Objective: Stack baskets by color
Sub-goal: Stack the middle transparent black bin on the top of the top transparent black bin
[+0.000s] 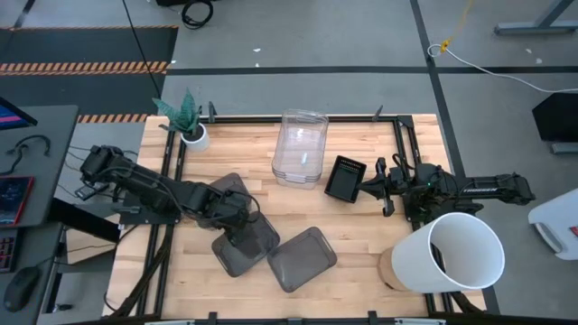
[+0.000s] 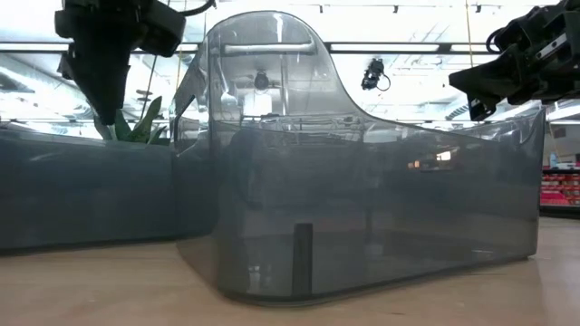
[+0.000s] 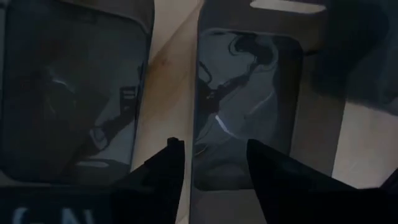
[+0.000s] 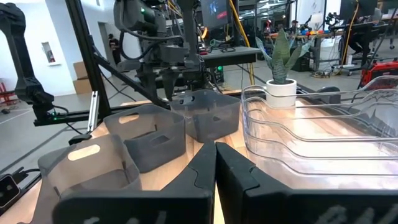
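- The left gripper (image 1: 237,219) hangs over the left-centre of the desk (image 1: 361,244), its fingers (image 3: 163,167) apart and holding nothing.
- In the left wrist view those fingers point down at the rim between two smoky grey baskets: one finger is over the strip of bare wood between them, the other over the inside of the nearer basket (image 3: 249,106).
- From above, the left gripper sits over a smoky grey basket (image 1: 242,246) near the front of the desk; whether the fingers touch its wall cannot be told.
- A second smoky grey basket (image 1: 226,187) lies just behind it, partly hidden under the arm.
- A third smoky grey basket (image 1: 302,258) lies just to the right of the first, turned at an angle, apart from the gripper. It shows nothing inside.
- The clear baskets (image 1: 301,149) sit nested in one stack at the back centre of the desk, well apart from the left gripper.
- The right gripper (image 1: 372,189) rests at the right side of the desk, fingers (image 4: 214,163) together and holding nothing.
- A black perforated basket (image 1: 344,178) lies just beside the right gripper, between it and the clear stack.
- A large white bucket (image 1: 449,253) stands upright at the front right corner, mouth open to the camera.
- A small white plant pot (image 1: 193,135) with a green plant stands at the back left.
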